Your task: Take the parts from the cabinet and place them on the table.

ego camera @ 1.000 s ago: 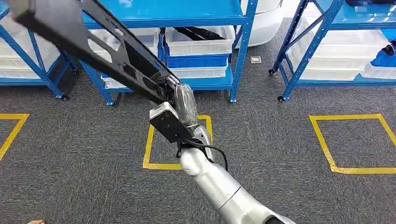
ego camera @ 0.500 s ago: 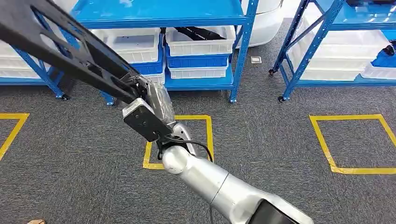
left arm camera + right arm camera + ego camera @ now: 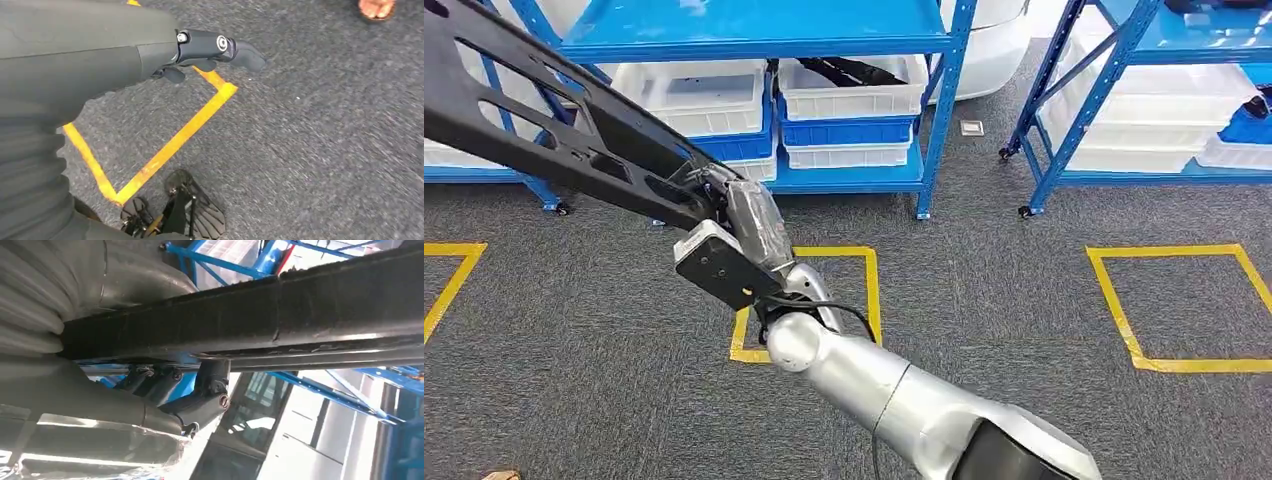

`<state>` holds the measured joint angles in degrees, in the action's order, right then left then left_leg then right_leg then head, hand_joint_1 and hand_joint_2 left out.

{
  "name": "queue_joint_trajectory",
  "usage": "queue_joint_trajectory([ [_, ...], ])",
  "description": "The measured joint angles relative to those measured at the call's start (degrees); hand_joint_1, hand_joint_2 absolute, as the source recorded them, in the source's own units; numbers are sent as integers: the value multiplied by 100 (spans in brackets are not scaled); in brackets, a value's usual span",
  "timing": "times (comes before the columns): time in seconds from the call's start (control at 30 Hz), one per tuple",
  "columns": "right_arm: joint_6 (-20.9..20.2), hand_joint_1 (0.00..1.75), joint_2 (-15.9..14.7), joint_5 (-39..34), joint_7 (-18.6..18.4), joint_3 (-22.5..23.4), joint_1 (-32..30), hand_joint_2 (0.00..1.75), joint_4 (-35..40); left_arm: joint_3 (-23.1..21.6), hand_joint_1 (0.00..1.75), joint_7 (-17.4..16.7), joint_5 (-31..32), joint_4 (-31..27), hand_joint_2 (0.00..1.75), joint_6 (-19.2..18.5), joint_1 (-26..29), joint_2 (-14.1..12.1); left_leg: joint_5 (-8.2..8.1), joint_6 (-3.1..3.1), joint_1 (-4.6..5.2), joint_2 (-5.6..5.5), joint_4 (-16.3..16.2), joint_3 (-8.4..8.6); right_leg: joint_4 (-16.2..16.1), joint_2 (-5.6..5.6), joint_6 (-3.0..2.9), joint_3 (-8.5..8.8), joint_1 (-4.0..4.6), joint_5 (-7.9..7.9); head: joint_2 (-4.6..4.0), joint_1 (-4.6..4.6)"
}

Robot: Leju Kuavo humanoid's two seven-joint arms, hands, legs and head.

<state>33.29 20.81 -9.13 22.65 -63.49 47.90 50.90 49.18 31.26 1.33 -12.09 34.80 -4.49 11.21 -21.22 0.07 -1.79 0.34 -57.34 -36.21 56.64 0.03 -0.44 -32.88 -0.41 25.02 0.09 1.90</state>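
**Head view: right hand carrying a long black part over the floor**

Head view, main panel. The right hand (image 3: 742, 232) is clamped on one end of a long black part (image 3: 554, 120), a flat perforated beam that runs up and to the left until the picture's left and top edges cut it off; its far end cannot be seen. The part is held in the air in front of the blue cabinet (image 3: 844, 40), whose lower shelf carries white bins (image 3: 849, 95) and a blue bin (image 3: 844, 132). A second blue rack (image 3: 1074, 110) stands to the right, well apart from the first, with grey carpet (image 3: 984, 330) open between them. Yellow floor squares (image 3: 1184, 310) mark the carpet at centre, right and left; the arm crosses the centre square and hides its near right corner.

Right wrist view. The black part (image 3: 280, 315) spans the frame, pressed against the ribbed grey cover of the hand (image 3: 100, 405); dark fingers (image 3: 205, 400) curl up under the beam's lower edge. Blue shelf struts lie behind, blurred and bright.

Left wrist view. The left hand (image 3: 200, 50) hangs above the carpet and a yellow line, holding nothing; one dark finger (image 3: 235, 50) reaches out straight, and the grey cover hides how the others lie. A person's foot (image 3: 376, 7) is cut off at the frame's edge.
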Motion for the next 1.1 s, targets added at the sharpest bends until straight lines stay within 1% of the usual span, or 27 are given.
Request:
queue_joint_trajectory([
  [0.07, -55, 175, 0, 114, 70, 0, 1, 175, -48, 11, 0, 17, -41, 2, 175, -44, -3, 31, -2, 5, -3, 0, -4, -10, 2, 0, 1, -4, 0, 0, 0, 0],
  [0.13, -111, 175, -2, 290, 92, 35, -9, 175, -92, 39, 0, 17, -72, 2, 175, -120, -5, 35, -14, 27, 0, 0, -26, -20, 2, 0, 9, -3, -13, -5, 0, 7],
  [0.2, -176, 175, 2, 678, 94, 213, -72, 175, -98, 65, 0, 0, -70, 0, 175, -262, -5, 22, -22, 52, 7, -1, -41, -35, -8, -2, 29, -3, -20, -16, 0, 4],
  [0.23, -203, 175, 7, 840, 89, 298, -102, 175, -98, 79, 0, -18, -61, 0, 175, -300, -5, 15, -20, 73, 16, -1, -38, -35, -22, -3, 45, 2, -27, -26, 0, 0],
  [0.27, -227, 175, 18, 1043, 81, 433, -139, 175, -92, 83, 0, -29, -46, 0, 175, -345, -5, 11, 14, 125, 29, -2, 45, -3, -76, -4, 85, 24, 4, -50, 0, 11],
  [0.3, -247, 175, 0, 1184, 65, 558, -187, 175, -85, 83, 0, -37, -28, 0, 175, -401, -6, 9, 106, 177, -49, 13, 213, 78, -17, -6, 90, -20, 6, -8, 0, -11],
  [0.33, -271, 175, 0, 1279, 57, 654, -205, 175, -83, 83, 0, -39, -17, 0, 175, -459, -15, 9, 143, 210, -30, 12, 264, 95, 164, 0, 74, -119, 3, 148, 0, -28],
  [0.37, -280, 175, -2, 1353, 39, 739, -223, 175, -83, 83, 0, -39, -13, 0, 175, -514, -19, 6, 163, 233, -30, 12, 265, 73, 538, 1, 49, -285, -19, 356, 0, -31],
  [0.4, -282, 175, -17, 1420, 24, 828, -277, 175, -83, 83, 0, -39, 9, 0, 175, -568, -24, -4, 173, 217, -30, 11, 265, 52, 1016, 0, 41, -493, -38, 570, 0, -35],
  [0.43, -282, 175, -35, 1464, 9, 896, -342, 175, -83, 83, 0, -44, 39, 0, 175, -590, -25, -13, 183, 204, -31, 9, 265, 30, 1440, 1, 57, -679, -69, 730, 0, -33],
  [0.47, -282, 175, -50, 1521, -24, 953, -408, 175, -83, 83, 0, -116, 48, 0, 175, -568, -25, -22, 201, 178, -34, 6, 264, 9, 1686, 0, 107, -777, -92, 790, 0, -35],
  [0.5, -282, 175, -61, 1584, -61, 1014, -475, 175, -83, 83, 0, -238, 59, 2, 175, -507, -26, -26, 225, 141, -45, 1, 261, -19, 1628, -2, 171, -724, -128, 749, 0, -35],
  [0.53, -297, 175, -63, 1635, -64, 1062, -513, 175, -83, 83, 0, -284, 77, 2, 175, -454, -33, -18, 244, 111, -62, 1, 248, -48, 1309, -4, 243, -539, -164, 636, 0, -35],
  [0.57, -341, 175, -59, 1689, -55, 1130, -532, 175, -83, 83, 0, -306, 103, 4, 175, -402, -36, -3, 261, 77, -87, 2, 222, -86, 803, -6, 316, -264, -202, 475, 0, -37],
  [0.6, -376, 175, -55, 1744, -42, 1195, -534, 175, -81, 81, 0, -315, 120, 4, 175, -383, -56, 7, 265, 19, -109, 1, 155, -141, 208, -10, 388, 84, -261, 328, 0, -35],
  [0.63, -396, 175, -52, 1775, -35, 1255, -537, 175, -72, 81, 0, -321, 138, 2, 175, -372, -75, 0, 261, -41, -88, -5, 104, -190, 155, -25, 384, 109, -225, 322, 0, -41],
  [0.67, -404, 175, -24, 1814, -33, 1301, -563, 175, -54, 79, 0, -328, 158, 4, 175, -369, -87, 2, 231, -104, -89, -2, 44, -219, 114, 5, 296, 87, -208, 269, 0, -66],
  [0.7, -415, 175, -11, 1836, -33, 1360, -585, 175, -39, 76, 0, -330, 162, 2, 175, -369, -91, 0, 237, -116, -105, 0, 53, -242, 127, 1, 248, 96, -261, 247, 0, -31],
  [0.73, -435, 175, -4, 1866, -33, 1410, -598, 175, -33, 76, 0, -348, 162, 4, 175, -374, -90, -2, 223, -56, -120, 4, 69, -229, 134, -2, 232, 89, -231, 223, 0, -42],
  [0.77, -452, 175, 2, 1879, -33, 1442, -602, 175, -30, 79, 0, -354, 164, 4, 175, -376, -90, -2, 230, 49, -125, 3, 81, -222, 134, 9, 188, 82, -227, 201, 0, -28],
  [0.83, -468, 175, 2, 1912, -35, 1501, -624, 175, -22, 76, 0, -367, 168, 4, 175, -376, -91, -2, 341, 289, -132, 5, 96, -228, 134, 11, 142, 76, -187, 172, 0, -24],
  [0.87, -472, 175, 2, 1917, -35, 1524, -633, 175, -13, 76, 0, -367, 171, 4, 175, -378, -91, -2, 337, 371, -133, 4, 96, -230, 134, 11, 137, 74, -176, 169, 0, -28],
  [0.9, -476, 175, 2, 1921, -37, 1539, -638, 175, -2, 76, 0, -370, 171, 4, 175, -378, -91, -2, 342, 434, -135, 4, 96, -231, 135, 12, 115, 70, -162, 157, 0, -24],
  [0.93, -483, 175, 2, 1923, -37, 1550, -640, 175, -2, 76, 0, -387, 171, 4, 175, -378, -90, -4, 366, 472, -135, 4, 97, -228, 136, 11, 114, 68, -148, 157, 0, -24],
  [0.97, -483, 175, 2, 1932, -37, 1569, -645, 175, 2, 76, 0, -402, 173, 4, 175, -376, -91, -4, 383, 502, -138, 4, 97, -229, 138, 11, 99, 65, -139, 147, 0, -26],
  [1.03, -490, 175, 2, 1952, -42, 1596, -659, 175, 11, 76, 0, -413, 177, 4, 175, -376, -90, -7, 387, 502, -143, 4, 101, -230, 140, 11, 93, 58, -119, 149, 0, -24],
  [1.1, -494, 175, 2, 1978, -48, 1620, -676, 175, 13, 76, 0, -413, 177, 4, 175, -376, -90, -9, 402, 474, -148, 5, 106, -231, 141, 11, 93, 55, -104, 150, 0, -26],
])
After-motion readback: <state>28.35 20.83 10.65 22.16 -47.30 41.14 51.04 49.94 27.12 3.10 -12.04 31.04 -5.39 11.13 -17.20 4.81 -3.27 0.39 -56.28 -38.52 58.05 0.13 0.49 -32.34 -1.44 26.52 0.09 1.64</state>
